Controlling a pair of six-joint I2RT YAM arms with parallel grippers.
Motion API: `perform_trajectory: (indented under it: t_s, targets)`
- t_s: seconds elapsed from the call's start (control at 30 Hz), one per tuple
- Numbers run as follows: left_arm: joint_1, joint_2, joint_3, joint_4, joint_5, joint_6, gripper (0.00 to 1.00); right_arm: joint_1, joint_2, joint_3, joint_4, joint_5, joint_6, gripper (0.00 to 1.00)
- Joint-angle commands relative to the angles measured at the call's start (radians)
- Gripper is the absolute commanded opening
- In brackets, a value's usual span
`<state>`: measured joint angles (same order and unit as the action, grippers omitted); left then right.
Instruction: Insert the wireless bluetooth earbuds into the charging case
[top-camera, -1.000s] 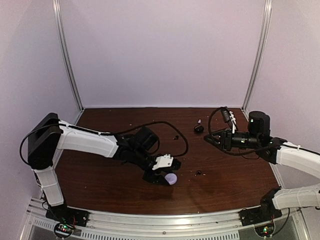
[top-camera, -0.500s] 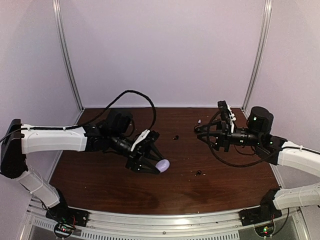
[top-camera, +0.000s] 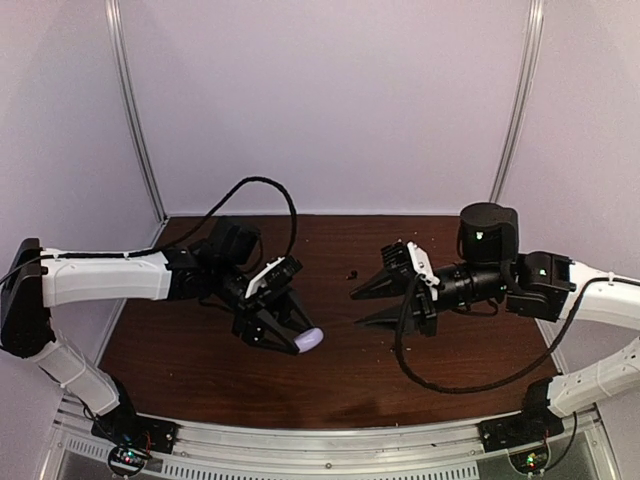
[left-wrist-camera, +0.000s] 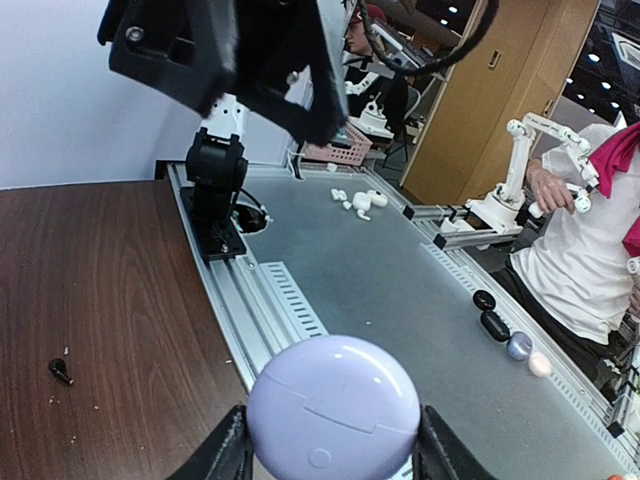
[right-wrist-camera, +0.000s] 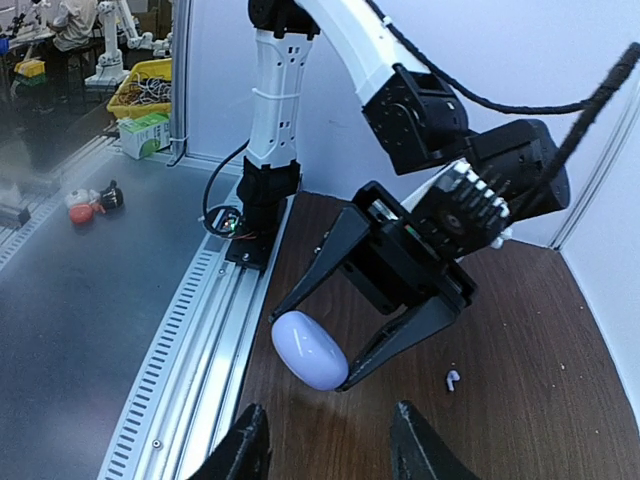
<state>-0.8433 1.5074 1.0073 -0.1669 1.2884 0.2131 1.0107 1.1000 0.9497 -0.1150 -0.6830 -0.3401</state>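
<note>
Lilac-white charging case (top-camera: 309, 340), lid shut, is pinched between the fingers of the left gripper (top-camera: 298, 337). It is held above the bench (top-camera: 190, 375), left of centre and toward the near edge. One black earbud (left-wrist-camera: 60, 370) lies loose on the wood. Another black earbud (right-wrist-camera: 452, 378) lies on the wood beyond the left gripper, on the side toward the back edge. Neither sits in the case. The right gripper (top-camera: 357, 309) faces the case from the right, jaws spread, nothing between them, not touching it.
</note>
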Motion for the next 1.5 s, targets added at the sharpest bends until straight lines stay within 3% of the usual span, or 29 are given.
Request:
perform_trajectory:
  t_s: [0.0,0.33,0.6,1.47]
  targets:
    - [0.006,0.009,0.022,-0.012,0.075,-0.017,0.32,0.092,0.040,0.078,-0.162,0.111,-0.098,0.42]
    - [0.006,0.045,0.052,-0.013,0.091,-0.066,0.33,0.214,0.149,0.175,-0.244,0.289,-0.199,0.45]
    - [0.005,0.076,0.060,-0.013,0.100,-0.087,0.33,0.242,0.188,0.199,-0.242,0.380,-0.217,0.52]
    - [-0.003,0.151,0.099,-0.068,0.104,-0.098,0.33,0.284,0.273,0.256,-0.310,0.514,-0.283,0.35]
